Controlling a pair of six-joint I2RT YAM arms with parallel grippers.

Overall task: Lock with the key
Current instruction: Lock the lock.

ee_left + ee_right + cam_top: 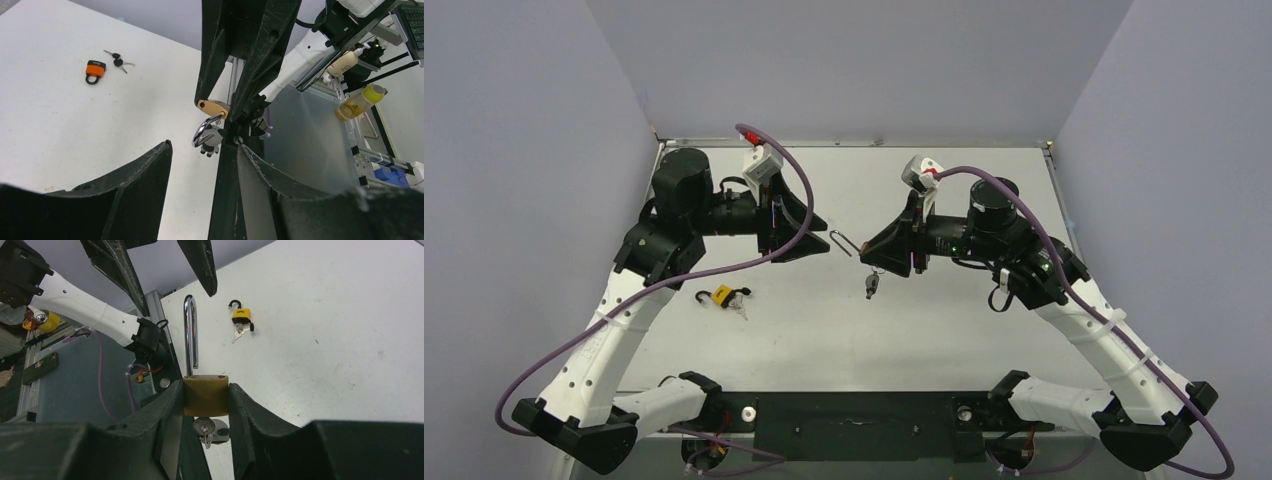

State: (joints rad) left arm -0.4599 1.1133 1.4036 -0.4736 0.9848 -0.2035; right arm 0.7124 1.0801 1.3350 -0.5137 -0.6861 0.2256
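My right gripper (205, 390) is shut on a brass padlock (205, 396) and holds it above the table. Its steel shackle (189, 330) stands open, with one leg out of the body. A key (204, 426) sits in the bottom of the lock, with more keys hanging below (870, 285). My left gripper (821, 236) is open and empty. It faces the shackle tip (842, 242) without touching it. The left wrist view shows the padlock (212, 106) and shackle (202, 131) just beyond my open fingers (150, 170).
A second, yellow padlock (722, 295) with its own keys (118, 61) lies on the white table (944, 320) to the left; it also shows in the right wrist view (241, 315). Grey walls enclose the table on three sides.
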